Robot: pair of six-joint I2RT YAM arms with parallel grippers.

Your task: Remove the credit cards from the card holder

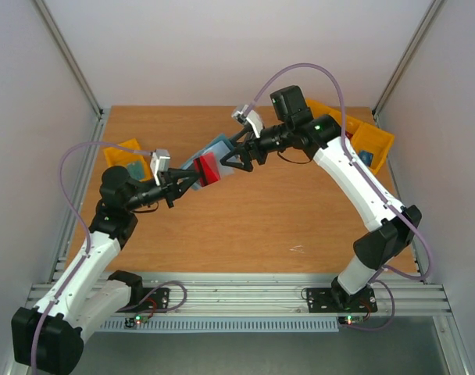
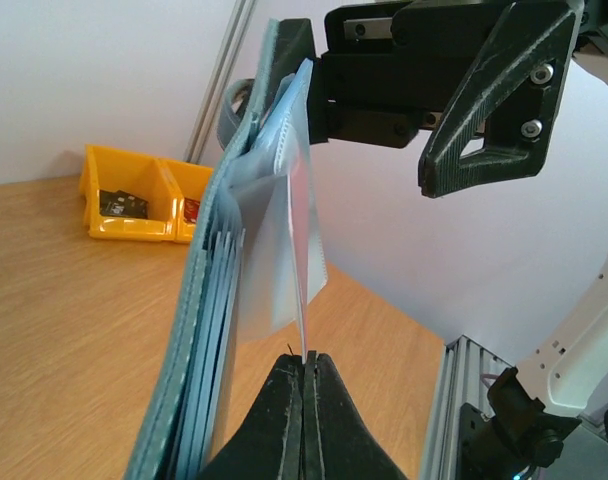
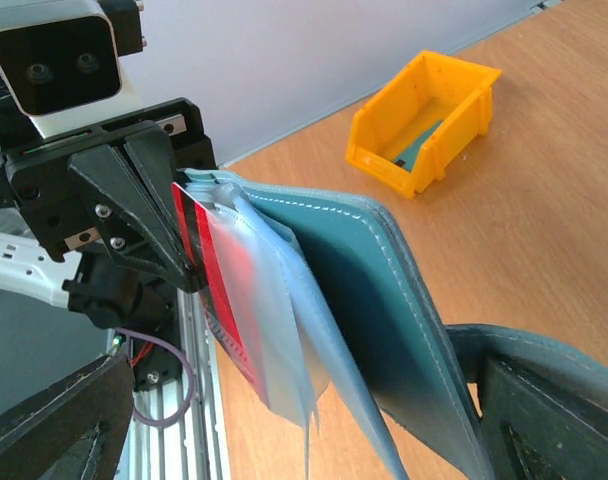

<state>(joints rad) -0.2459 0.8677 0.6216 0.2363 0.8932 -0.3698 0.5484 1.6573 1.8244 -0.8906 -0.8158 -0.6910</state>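
Observation:
The teal-blue card holder [image 1: 219, 148] hangs open in the air above the table, between both grippers. Its pale blue slots and clear sleeves [image 3: 274, 330] fan out beside the cover [image 3: 384, 300]. A red credit card [image 3: 196, 262] sticks out of the sleeves, and my left gripper [image 1: 192, 178] is shut on its edge [image 2: 306, 340]. In the left wrist view the card shows only edge-on. My right gripper [image 1: 236, 160] stands wide open astride the card holder, one finger [image 3: 54, 430] on each side. Part of the cover lies against its right finger [image 3: 549, 420].
A yellow bin [image 1: 128, 155] with small objects stands at the back left of the wooden table, and another yellow bin [image 1: 364, 139] stands at the back right. Grey walls and metal posts enclose the table. An aluminium rail [image 1: 237, 297] runs along the near edge.

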